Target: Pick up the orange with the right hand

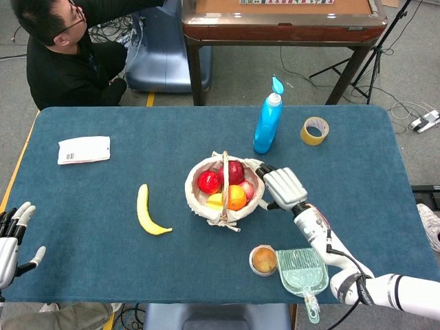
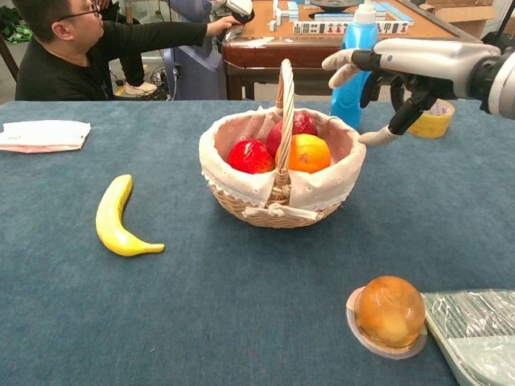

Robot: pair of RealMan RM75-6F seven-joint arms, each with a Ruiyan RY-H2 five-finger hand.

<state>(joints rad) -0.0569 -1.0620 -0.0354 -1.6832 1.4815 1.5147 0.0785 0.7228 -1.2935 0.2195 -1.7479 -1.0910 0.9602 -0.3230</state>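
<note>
The orange (image 1: 237, 197) (image 2: 307, 153) lies inside the wicker basket (image 1: 191, 187) (image 2: 241, 201), on the right side of the handle, beside red apples. My right hand (image 1: 282, 187) (image 2: 402, 68) hovers just right of the basket's rim, fingers spread, holding nothing and not touching the orange. My left hand (image 1: 10, 240) rests open at the table's front left corner, seen only in the head view.
A banana (image 1: 148, 212) lies left of the basket. A blue bottle (image 1: 267, 120) and a tape roll (image 1: 315, 130) stand behind it. A jelly cup (image 1: 262, 260) and a green dustpan (image 1: 302, 271) sit at the front right. A white packet (image 1: 84, 149) lies far left; a person sits beyond.
</note>
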